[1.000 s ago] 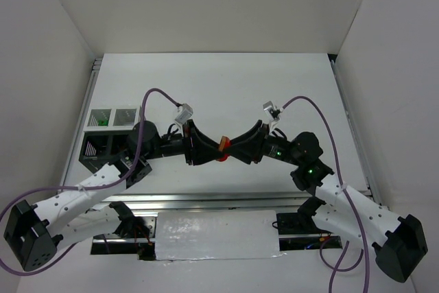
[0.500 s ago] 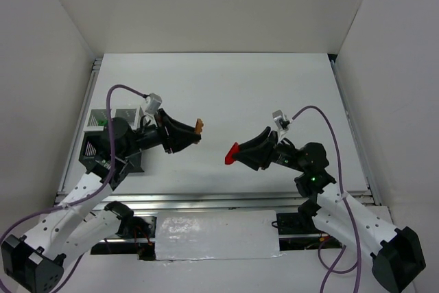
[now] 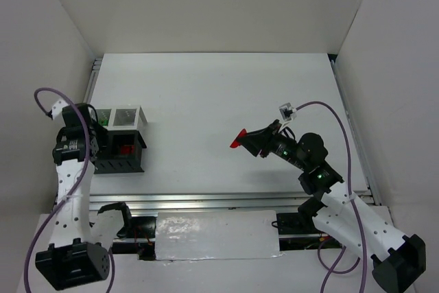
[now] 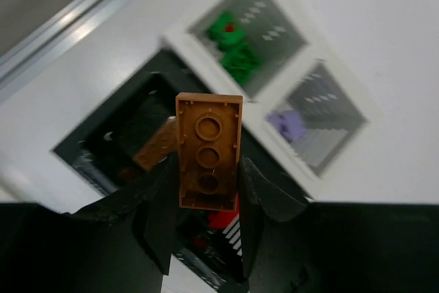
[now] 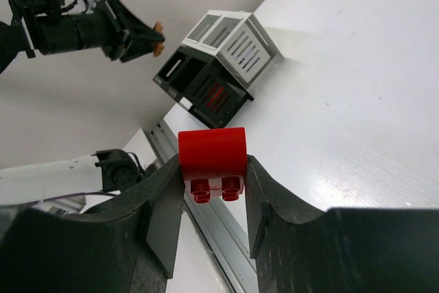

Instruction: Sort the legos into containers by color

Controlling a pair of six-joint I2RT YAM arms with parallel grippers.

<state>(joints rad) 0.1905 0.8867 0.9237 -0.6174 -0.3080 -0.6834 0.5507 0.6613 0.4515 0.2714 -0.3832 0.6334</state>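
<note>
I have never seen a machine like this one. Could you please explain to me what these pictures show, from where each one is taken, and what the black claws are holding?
These are two robot arms bolted at the near edge of a white table. One picture looks down from above; the other two come from small cameras on each arm's wrist, so you see each claw's own fingers up close.

The left gripper is shut on an orange-brown brick, above a cluster of small bins. In its view the white bins hold green bricks and a lavender brick; a black bin holds something red.

The right gripper is shut on a red brick, out over the bare table, away from the bins.

The job is sorting bricks by colour.
</note>
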